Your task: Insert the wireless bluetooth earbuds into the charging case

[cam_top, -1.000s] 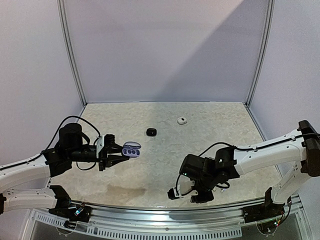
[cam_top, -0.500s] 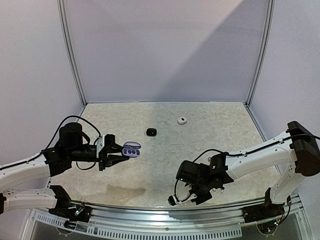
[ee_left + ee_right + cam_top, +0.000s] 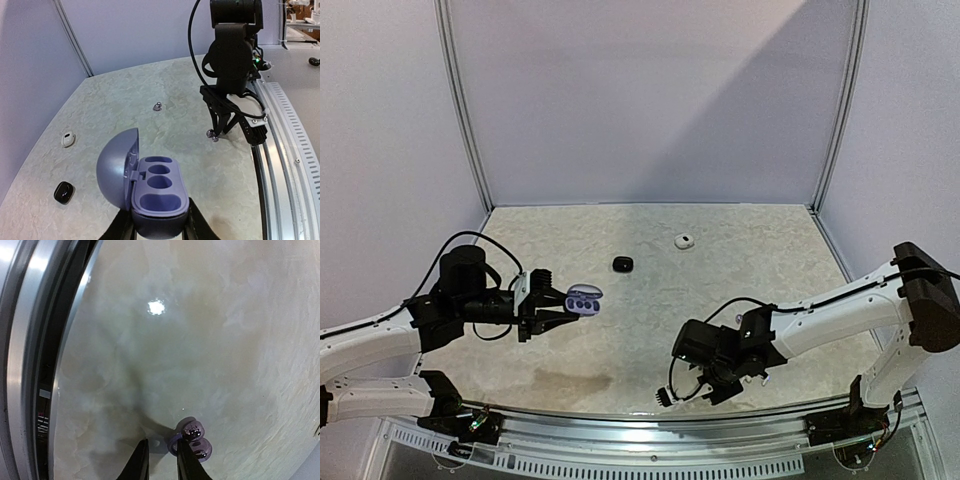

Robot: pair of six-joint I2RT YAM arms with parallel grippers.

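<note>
- first, at the near edge of the tabletop (image 3: 650,330), the right jaws (image 3: 161,447) point down at the marbled surface, just inside the metal rail (image 3: 20,365).
- their two dark fingers (image 3: 137,462) stand a narrow slit apart, and bare tabletop shows through the gap.
- a dark purplish earbud (image 3: 193,433) lies on the tabletop at the tip of one of those fingers, its pale soft tip turned in toward the slit. whether the right jaws pinch it or only touch it i cannot tell.
- farther in and off to the left, the left jaws (image 3: 566,305) are clamped on the base of the charging case (image 3: 160,200), one finger on each side, and hold it clear above the tabletop.
- the case is lilac. its domed lid (image 3: 117,167) is swung open and stands up on the side away from the right jaws, and three hollows in its top face upward.
- ahead of the left jaws, beyond the case, a second tiny dark earbud (image 3: 157,106) lies loose on the tabletop, well apart from both pairs of jaws.
- farther back, a small black rounded object (image 3: 622,263) rests on the tabletop beyond the left jaws.
- past it a small white object (image 3: 685,241) sits nearer the back wall (image 3: 650,110). both are too small to tell what they are.
</note>
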